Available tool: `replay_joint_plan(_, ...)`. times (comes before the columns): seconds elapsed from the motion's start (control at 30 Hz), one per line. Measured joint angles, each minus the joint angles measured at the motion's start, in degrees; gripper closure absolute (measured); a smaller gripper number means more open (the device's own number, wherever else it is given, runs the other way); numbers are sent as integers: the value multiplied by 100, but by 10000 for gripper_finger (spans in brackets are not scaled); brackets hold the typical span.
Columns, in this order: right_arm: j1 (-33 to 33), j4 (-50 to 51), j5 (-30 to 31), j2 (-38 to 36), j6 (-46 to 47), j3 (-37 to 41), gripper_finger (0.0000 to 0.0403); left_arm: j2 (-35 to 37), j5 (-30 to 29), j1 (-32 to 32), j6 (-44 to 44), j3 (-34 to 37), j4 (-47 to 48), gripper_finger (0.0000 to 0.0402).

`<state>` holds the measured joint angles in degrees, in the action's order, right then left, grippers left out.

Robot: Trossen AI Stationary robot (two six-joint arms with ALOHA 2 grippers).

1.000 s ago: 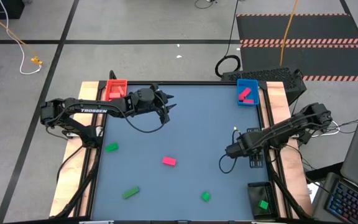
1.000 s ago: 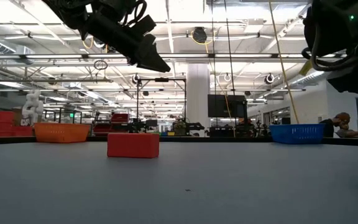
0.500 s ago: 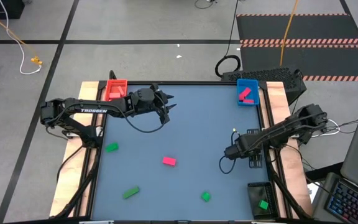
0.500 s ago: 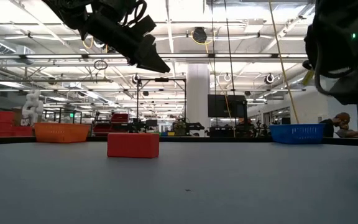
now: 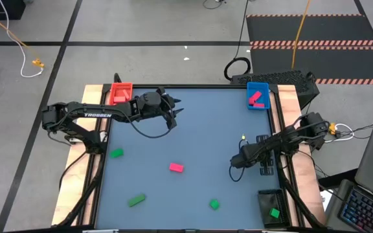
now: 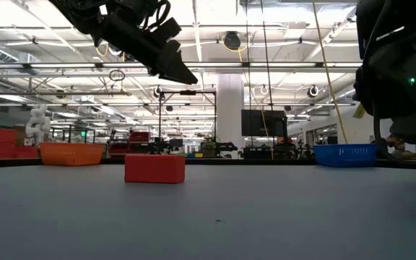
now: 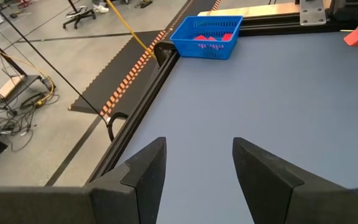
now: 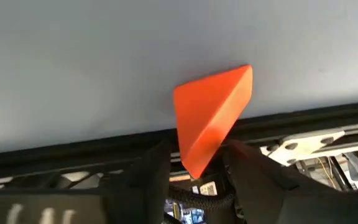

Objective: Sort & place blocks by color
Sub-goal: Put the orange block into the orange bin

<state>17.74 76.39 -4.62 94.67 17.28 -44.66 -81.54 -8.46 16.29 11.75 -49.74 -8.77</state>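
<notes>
Your right gripper (image 8: 194, 169) is closing on an orange-red block (image 8: 213, 115): in its wrist view the block stands between the two dark fingers (image 8: 146, 168), one corner pointing away from them over the grey-blue table (image 5: 199, 129). From above, that gripper (image 5: 236, 162) sits over the right half of the table, about level with the middle of it, its arm reaching in from the right edge.

Your left gripper (image 5: 173, 110) hangs above the far left part of the table, near the red tray (image 5: 120, 92) at the far left corner. Its fingers (image 7: 145, 174) stand apart with nothing between them (only bare table shows through the gap). In the low view it (image 6: 183, 72) is well off the surface.

The loose blocks lie in the near half of the table. A pink block (image 5: 176, 167) lies near the middle, left of the right gripper. A green block (image 5: 116, 153) sits close to the left edge, a green bar (image 5: 136, 200) lies nearer the front left, and a small green cube (image 5: 214, 204) rests front centre.

The blue tray (image 5: 258, 95) at the far right corner holds pink-red blocks (image 5: 256, 98); the left wrist view shows the same tray (image 7: 205, 36) with the pieces inside. The dark tray (image 5: 272, 207) at the near right corner holds one green block (image 5: 274, 212).
</notes>
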Motion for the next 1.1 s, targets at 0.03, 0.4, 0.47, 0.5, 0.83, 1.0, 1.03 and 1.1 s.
replay_joint_plan(0.03,0,-44,0,-5,0,0,273,0,1,-1,0,0,1,215)
replay_joint_plan(0.4,-11,-51,44,-44,393,-195,389,0,0,-1,0,0,-4,215)
replay_joint_plan(0.47,-11,-26,146,-51,464,-367,397,0,1,1,2,0,-5,215)
replay_joint_plan(0.5,-11,10,246,-78,491,-472,399,0,0,1,2,0,-7,215)
replay_joint_plan(0.83,-253,-19,1456,-830,1019,-1477,401,0,1,3,9,0,-5,215)
replay_joint_plan(1.0,-385,-287,2206,-1304,1118,-1910,401,0,-1,3,9,0,-3,215)
replay_joint_plan(1.03,-420,-492,2359,-1412,1100,-1959,401,0,0,3,15,0,-3,215)
replay_joint_plan(1.1,-496,-1089,2599,-1638,990,-1969,401,0,-1,3,78,0,-3,215)
